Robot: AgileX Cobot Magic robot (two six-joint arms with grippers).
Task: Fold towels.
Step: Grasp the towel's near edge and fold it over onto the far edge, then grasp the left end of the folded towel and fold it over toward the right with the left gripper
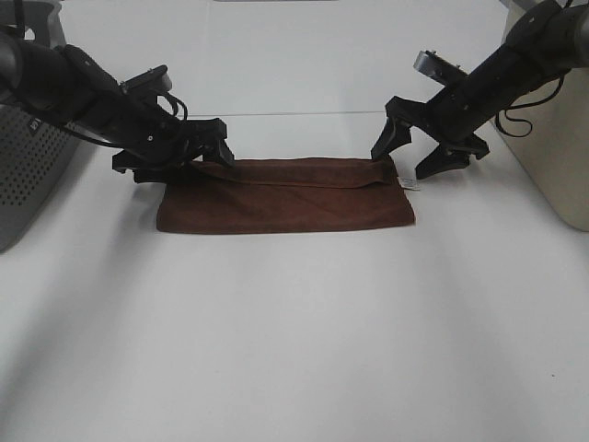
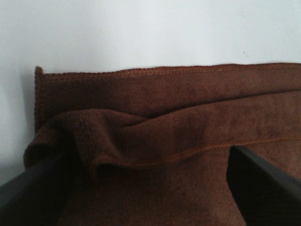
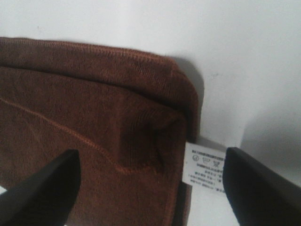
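- Bare white table [image 1: 294,350] fills the foreground.
- Next comes the brown towel [image 1: 285,203], laid flat as a long band across the middle of the table. It is judged to be folded once lengthwise, since a doubled layer with a stitched hem is shown in both wrist views.
- At its right end a white care label [image 3: 203,165] is seen poking out from the corner.
- Along the far edge the left gripper [image 1: 189,157] is set over the towel's far left corner. Its fingers [image 2: 33,193] are spread wide with a raised ridge of cloth between them. Nothing is clamped, though whether the tips press on the cloth cannot be told from this view.
- The right gripper [image 1: 402,161] is held just over the far right corner with its jaws wide apart, and nothing is gripped. The corner and the label lie between its fingers [image 3: 263,188].
- The step in hand is judged to be the release of both far corners after the fold. For another fold, both layers should be caught at each corner, the two closures should be matched, and the lift should be kept level so that the hems are brought squarely onto the near edge.
- Out at the sides, a grey basket [image 1: 28,166] is placed on the left and a beige bin [image 1: 552,157] on the right, both apart from the towel.
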